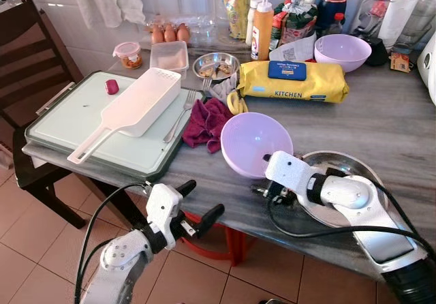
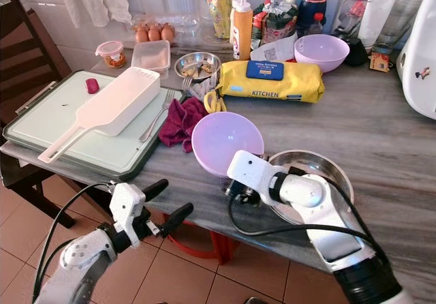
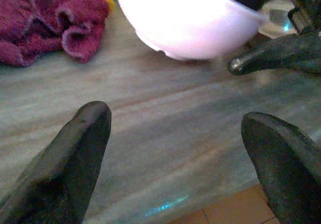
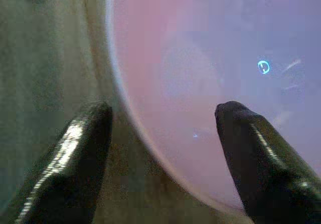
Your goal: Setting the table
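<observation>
The counter (image 1: 381, 123) carries a tilted lilac bowl (image 1: 255, 142) near its front edge, beside a steel plate (image 1: 344, 164). The right gripper (image 4: 163, 128) straddles the bowl's rim, fingers spread. The left gripper (image 1: 199, 202), fingers apart, hovers just above the front edge.

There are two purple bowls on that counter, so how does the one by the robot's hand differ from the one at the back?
The near bowl is tipped, its opening facing the camera; the far bowl sits upright. The near bowl lies beside a steel plate, with the right gripper straddling its rim, fingers apart; the far bowl stands untouched behind the yellow wipes pack. Both are the same pale purple and look empty.
</observation>
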### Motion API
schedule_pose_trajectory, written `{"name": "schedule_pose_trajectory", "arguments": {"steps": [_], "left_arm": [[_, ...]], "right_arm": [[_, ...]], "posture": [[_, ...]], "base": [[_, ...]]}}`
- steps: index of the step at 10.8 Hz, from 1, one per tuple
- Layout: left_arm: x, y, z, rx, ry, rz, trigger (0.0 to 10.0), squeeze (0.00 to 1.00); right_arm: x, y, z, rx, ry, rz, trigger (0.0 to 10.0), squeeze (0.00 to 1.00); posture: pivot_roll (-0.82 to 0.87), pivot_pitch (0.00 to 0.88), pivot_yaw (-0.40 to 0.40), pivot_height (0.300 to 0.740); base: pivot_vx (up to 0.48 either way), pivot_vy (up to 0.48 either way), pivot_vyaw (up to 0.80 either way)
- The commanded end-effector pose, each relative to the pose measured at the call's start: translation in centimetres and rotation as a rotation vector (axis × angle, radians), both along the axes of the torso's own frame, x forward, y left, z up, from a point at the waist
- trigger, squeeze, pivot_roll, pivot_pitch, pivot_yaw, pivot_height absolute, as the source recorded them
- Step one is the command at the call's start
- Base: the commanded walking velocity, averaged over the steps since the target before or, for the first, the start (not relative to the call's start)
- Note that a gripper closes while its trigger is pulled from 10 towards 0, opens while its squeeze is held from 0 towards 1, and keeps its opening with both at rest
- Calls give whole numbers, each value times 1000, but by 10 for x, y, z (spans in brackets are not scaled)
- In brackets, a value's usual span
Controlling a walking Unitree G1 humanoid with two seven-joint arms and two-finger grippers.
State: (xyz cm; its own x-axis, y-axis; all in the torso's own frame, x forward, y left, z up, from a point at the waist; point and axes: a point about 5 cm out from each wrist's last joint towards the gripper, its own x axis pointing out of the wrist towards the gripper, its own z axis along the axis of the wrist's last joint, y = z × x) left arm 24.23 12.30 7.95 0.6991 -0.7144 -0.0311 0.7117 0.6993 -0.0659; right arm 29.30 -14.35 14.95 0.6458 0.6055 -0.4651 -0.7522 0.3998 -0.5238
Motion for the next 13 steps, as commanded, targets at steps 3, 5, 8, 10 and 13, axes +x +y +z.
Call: {"name": "schedule_pose_trajectory", "arguments": {"steps": [3,5,8,10,13], "left_arm": [[1,7,10,-20,-26,-26,10000,0],[1,8,13,-14,-33,-26,10000,0],[2,3,21,-29,-41,-25,10000,0],[2,2,22,-27,-39,-22,10000,0],[4,1,23,-25,-39,-26,10000,0]], "right_arm": [[2,-2,13,-45,-44,40,863,0],[1,0,21,-55,-59,60,2627,0],[5,1,32,-29,-102,44,10000,1000],[10,2,46,13,-150,24,10000,1000],[18,3,65,100,-240,-36,10000,1000]], "posture": [[-100,106,82,740],[-105,105,83,740],[-108,99,85,740],[-108,94,86,740],[-111,83,91,740]], "base": [[0,0,0],[0,0,0],[0,0,0],[0,0,0],[0,0,0]]}}
